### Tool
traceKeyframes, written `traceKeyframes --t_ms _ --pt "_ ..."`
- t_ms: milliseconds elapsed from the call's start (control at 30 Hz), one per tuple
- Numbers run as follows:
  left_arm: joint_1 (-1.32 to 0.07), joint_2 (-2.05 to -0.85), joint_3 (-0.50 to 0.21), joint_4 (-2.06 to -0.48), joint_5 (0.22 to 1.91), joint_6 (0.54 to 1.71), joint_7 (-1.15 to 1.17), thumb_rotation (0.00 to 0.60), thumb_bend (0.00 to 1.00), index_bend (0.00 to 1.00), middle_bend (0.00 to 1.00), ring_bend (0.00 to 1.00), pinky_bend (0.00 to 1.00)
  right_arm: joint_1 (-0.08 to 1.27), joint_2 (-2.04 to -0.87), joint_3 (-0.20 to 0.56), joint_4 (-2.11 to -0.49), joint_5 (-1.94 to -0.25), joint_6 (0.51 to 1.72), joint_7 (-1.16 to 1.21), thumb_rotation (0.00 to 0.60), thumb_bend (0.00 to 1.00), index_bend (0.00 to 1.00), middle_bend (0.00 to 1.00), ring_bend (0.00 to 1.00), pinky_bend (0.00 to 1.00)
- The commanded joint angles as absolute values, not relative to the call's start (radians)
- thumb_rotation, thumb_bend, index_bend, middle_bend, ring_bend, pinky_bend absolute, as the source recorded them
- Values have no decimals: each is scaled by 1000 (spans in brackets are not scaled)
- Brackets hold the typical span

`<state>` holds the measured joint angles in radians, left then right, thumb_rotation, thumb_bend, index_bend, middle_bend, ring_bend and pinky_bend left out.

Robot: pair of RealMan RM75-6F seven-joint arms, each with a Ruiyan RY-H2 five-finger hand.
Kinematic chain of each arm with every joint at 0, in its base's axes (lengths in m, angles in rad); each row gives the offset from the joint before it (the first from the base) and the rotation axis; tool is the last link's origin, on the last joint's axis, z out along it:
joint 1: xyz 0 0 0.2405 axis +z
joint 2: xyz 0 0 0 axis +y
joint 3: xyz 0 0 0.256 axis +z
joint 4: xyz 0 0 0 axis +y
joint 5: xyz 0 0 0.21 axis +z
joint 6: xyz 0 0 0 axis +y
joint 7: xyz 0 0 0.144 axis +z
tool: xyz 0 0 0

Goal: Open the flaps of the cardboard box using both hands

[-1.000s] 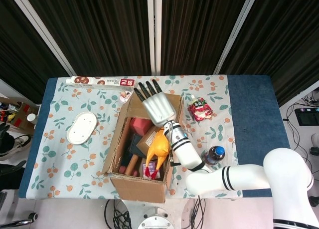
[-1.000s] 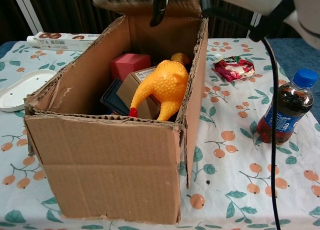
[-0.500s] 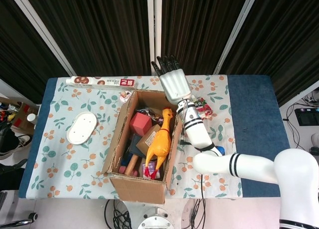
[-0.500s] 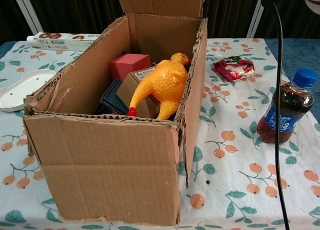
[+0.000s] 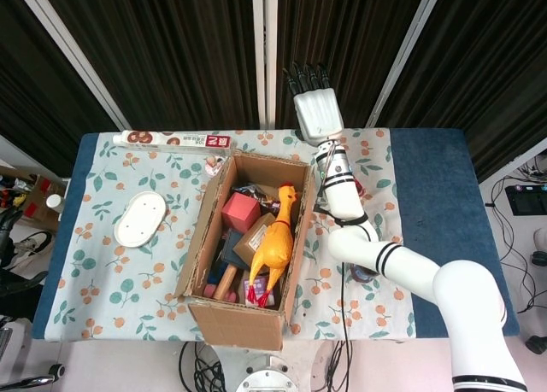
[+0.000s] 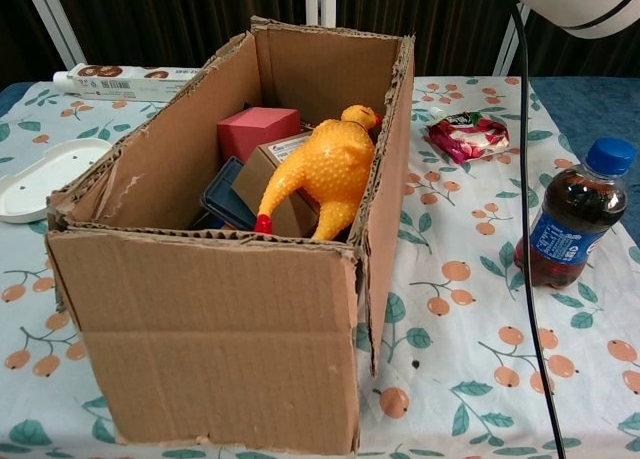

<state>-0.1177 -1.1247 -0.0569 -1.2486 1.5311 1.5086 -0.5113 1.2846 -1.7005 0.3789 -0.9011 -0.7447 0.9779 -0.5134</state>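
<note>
Now we see the cardboard box [image 5: 242, 251] standing open in the middle of the tabletop [image 5: 436, 187], its top wide open in both views. Inside, we can pick out a yellow rubber chicken [image 5: 276, 241] lying along the right wall, a red block [image 5: 240, 211] toward the far end, a small brown carton [image 5: 254, 238] just beside the chicken, and a dark blue item [image 6: 228, 197] tucked under them. At the near end in the head view there is more clutter that we cannot make out.

Up above the far edge of the box, we have the right robot hand [image 5: 315, 108] raised well clear of the cardboard, fingers spread and straight, holding nothing, seen against the dark curtain. Its white arm runs down past the right side of the box. The left robot hand shows only at the left edge of the head view.

Around the box, on the leaf-and-fruit cloth: a cola bottle [image 6: 569, 217] with a blue cap stands upright to the right, a red snack pouch [image 6: 467, 135] lies farther back on that side, a white oval tray [image 5: 140, 218] sits to the left, and a long wrapped roll [image 5: 172, 140] lies along the far left edge.
</note>
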Motion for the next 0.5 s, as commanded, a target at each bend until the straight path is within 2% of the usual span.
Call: traceKeyframes --t_ms 33,133,233,267,367,500 --pt "-123 -1122 -61 -1251 1529 1504 -514 600 40 0 16 70 169 1264 -1696 385 -909 -800 980 -471 600 20 0 0 0 0" --pt "-127 -1119 -70 -1259 1527 1510 -521 600 40 0 16 70 169 1194 -1596 363 -1066 -825 1014 -485 600 52 0 0 0 0" --pt "-128 -1117 -76 -1267 1530 1526 -515 600 40 0 16 70 169 1062 -1392 320 -1388 -798 1057 -535 600 41 0 0 0 0" --pt "-127 -1117 -78 -1271 1532 1532 -510 600 40 0 16 70 169 1002 -1293 295 -1528 -784 1075 -548 600 35 0 0 0 0" --pt "-127 -1115 -80 -1278 1536 1543 -495 600 41 0 16 70 169 845 -1079 233 -1786 -804 1147 -509 600 26 0 0 0 0" --pt "-125 -1116 -79 -1290 1542 1555 -479 600 40 0 16 70 169 645 -906 148 -1926 -914 1238 -350 600 26 0 0 0 0"
